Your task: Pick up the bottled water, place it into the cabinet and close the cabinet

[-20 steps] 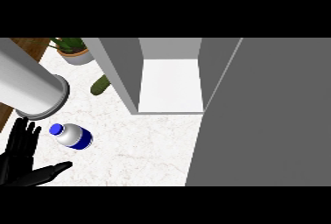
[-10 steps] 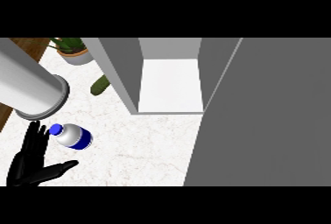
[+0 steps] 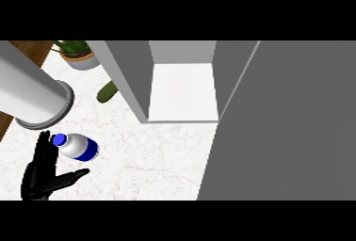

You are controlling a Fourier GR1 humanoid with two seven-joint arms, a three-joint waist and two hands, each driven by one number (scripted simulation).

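The bottled water (image 3: 78, 146) stands on the counter (image 3: 160, 155), left of the open cabinet (image 3: 182, 89), behind the robot hand (image 3: 40, 179).

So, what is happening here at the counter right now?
A robot is about to take the bottled water that stands on the white marble counter. One black hand shows at the lower left, open, with its straight fingers right beside the bottle's cap and its thumb spread out below the bottle; nothing is curled round the bottle yet. The cabinet behind is open, its white shelf bare. A potted plant sits at the far left. The other hand is out of view.
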